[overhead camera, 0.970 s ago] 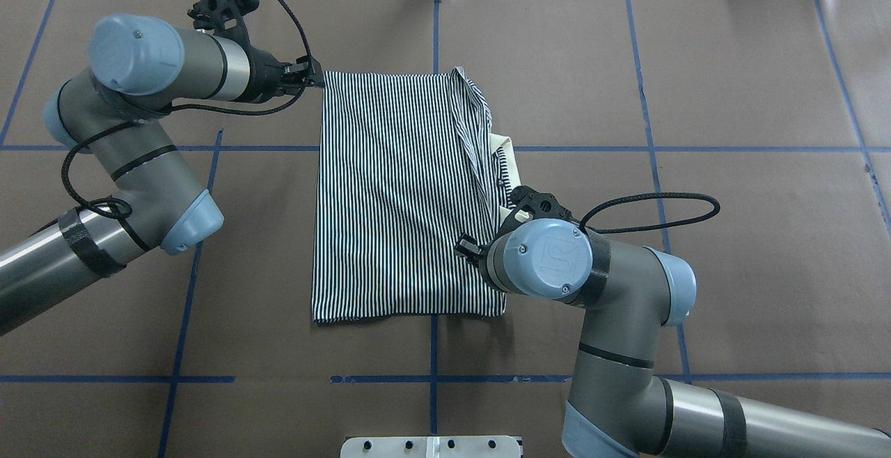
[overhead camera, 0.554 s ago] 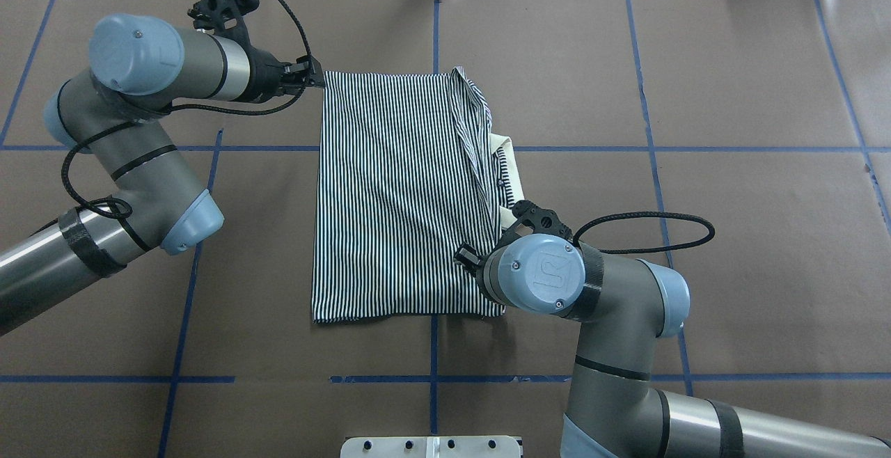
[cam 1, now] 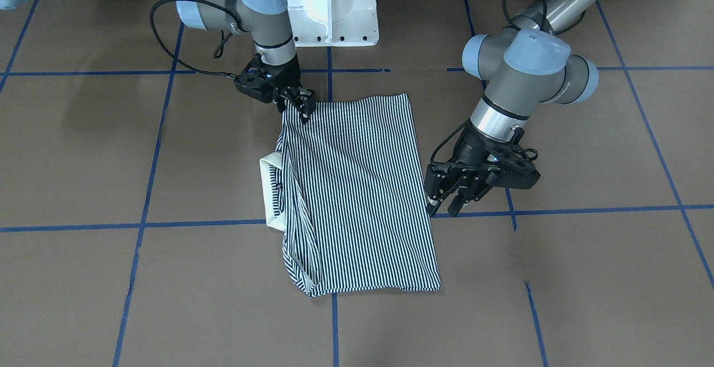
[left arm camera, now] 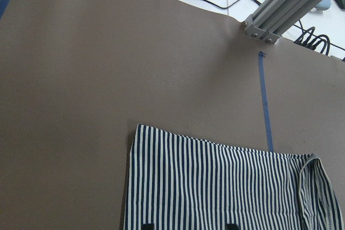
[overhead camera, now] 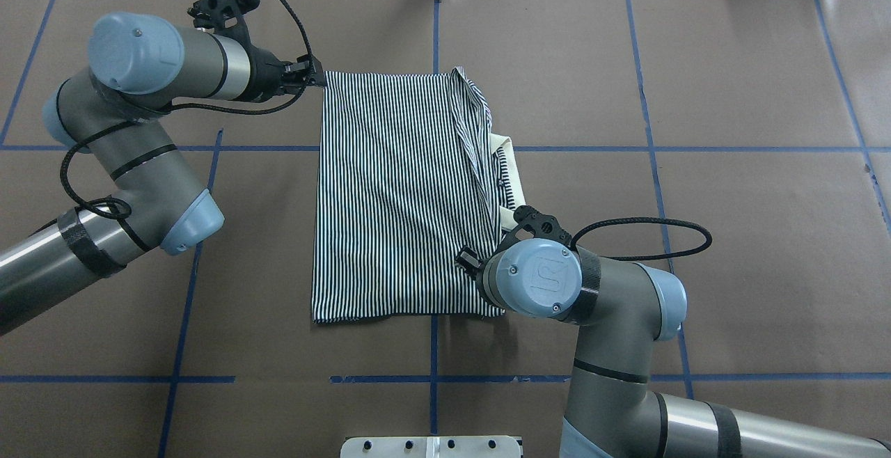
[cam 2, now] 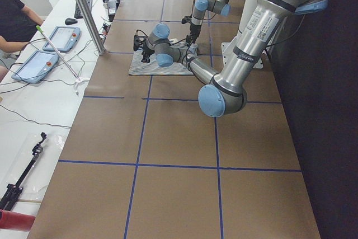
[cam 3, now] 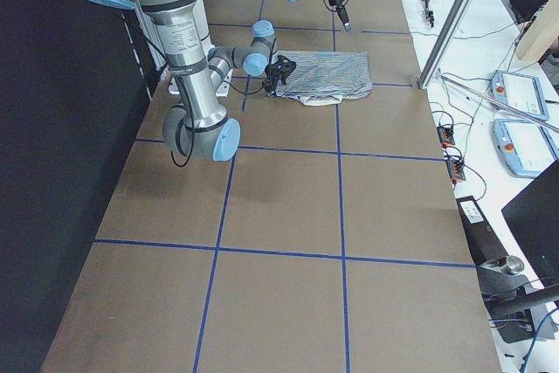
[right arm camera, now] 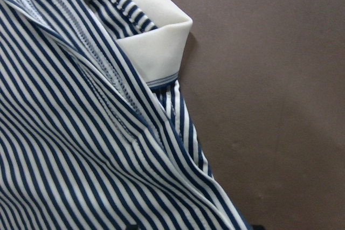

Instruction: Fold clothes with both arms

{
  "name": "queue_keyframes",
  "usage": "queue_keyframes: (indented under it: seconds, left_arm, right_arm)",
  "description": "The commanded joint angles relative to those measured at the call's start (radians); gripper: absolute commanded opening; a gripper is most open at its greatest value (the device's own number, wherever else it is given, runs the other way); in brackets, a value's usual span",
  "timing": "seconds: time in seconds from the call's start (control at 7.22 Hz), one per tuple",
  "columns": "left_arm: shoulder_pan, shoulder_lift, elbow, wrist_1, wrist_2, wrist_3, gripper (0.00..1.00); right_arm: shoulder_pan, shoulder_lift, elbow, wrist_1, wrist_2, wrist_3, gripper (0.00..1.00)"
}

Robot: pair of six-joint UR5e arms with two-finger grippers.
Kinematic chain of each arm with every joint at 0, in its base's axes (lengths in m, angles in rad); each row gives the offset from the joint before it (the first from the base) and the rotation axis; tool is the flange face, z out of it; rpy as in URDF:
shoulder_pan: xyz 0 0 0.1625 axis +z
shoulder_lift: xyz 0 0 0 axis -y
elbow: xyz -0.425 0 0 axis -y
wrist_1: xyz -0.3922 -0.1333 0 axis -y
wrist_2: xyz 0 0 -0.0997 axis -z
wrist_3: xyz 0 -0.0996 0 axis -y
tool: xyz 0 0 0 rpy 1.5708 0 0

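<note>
A: Where does the polo shirt point(overhead camera: 397, 200) lie?

B: It lies flat in the middle of the brown table point(overhead camera: 731, 270). It is folded to a long rectangle. In the overhead view its stripes run from 12 to 6 o'clock.

A: And the collar point(overhead camera: 507, 157)?

B: The cream collar sticks out from the shirt's edge at 3 o'clock. A folded layer of striped cloth lies along that same edge, from the 1 o'clock corner downward. A small black label shows just beside the collar.

A: Where is the left gripper point(cam 1: 443, 206)?

B: The left arm point(overhead camera: 139, 61) comes in from 9 o'clock. The gripper hangs above the table, at the shirt's edge between 9 and 11 o'clock, and it is apart from the cloth. Its jaws are spread, and its fingers point(cam 1: 454, 202) point down. The left wrist view looks from above onto the 11 o'clock corner of the shirt, and two dark tips at the bottom edge of that view stand apart.

A: And the right gripper point(cam 1: 300, 109)?

B: The right arm point(overhead camera: 626, 291) comes in from 5 o'clock. Its wrist covers the gripper in the overhead view. The gripper is low over the shirt's edge at about 4 o'clock, between the collar and the 5 o'clock corner. The right wrist view shows the collar and the stripes very near. Two dark tips at its bottom edge are well apart, so the jaws are spread. Whether the tips touch the cloth cannot be told.
</note>
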Motion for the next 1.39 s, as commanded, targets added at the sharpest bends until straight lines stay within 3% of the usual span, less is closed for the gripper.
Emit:
queue_keyframes:
  seconds: [0.0,0.14,0.42,0.83,1.25]
  left_arm:
    - [0.0,0.0,-0.002,0.002,0.0,0.0,0.53]
    - [0.0,0.0,-0.004,0.002,0.0,0.0,0.53]
    - [-0.001,0.002,-0.008,0.002,0.002,0.0,0.53]
    - [-0.003,0.002,-0.019,0.011,0.0,-0.002,0.53]
    - [0.049,0.098,-0.169,0.069,0.012,-0.177,0.54]
  right_arm:
    - [-0.001,0.002,-0.007,-0.001,0.0,0.002,0.42]
    - [-0.001,0.003,-0.01,-0.001,0.0,0.002,0.2]
    - [-0.001,0.008,-0.016,0.001,0.0,-0.003,0.0]
    - [0.012,0.029,-0.007,-0.002,0.008,-0.012,0.0]
    - [0.01,0.017,0.056,-0.063,0.012,-0.012,0.0]
